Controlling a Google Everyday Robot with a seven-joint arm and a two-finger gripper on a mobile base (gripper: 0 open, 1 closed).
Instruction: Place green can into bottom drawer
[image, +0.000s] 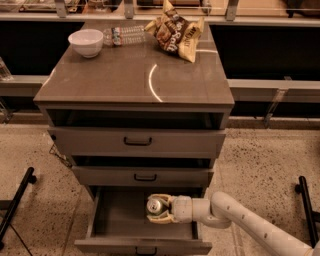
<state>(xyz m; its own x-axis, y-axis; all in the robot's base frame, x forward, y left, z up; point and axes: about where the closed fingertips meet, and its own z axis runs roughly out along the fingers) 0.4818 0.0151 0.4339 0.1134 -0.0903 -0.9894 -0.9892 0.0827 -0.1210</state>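
The green can (154, 206) is upright in my gripper, its silver top with pull tab facing the camera. My gripper (158, 209) is shut on it and reaches in from the right, inside the open bottom drawer (117, 225), low over the grey floor near the drawer's right half. I cannot tell whether the can touches the floor. My white arm (235, 218) stretches out to the lower right.
Two shallower drawers (137, 141) with black handles sit above, slightly pulled out. On the cabinet top stand a white bowl (86, 42), a clear plastic bottle (123, 35) and a chip bag (175, 32). Black stands (16, 202) flank the cabinet on the speckled floor.
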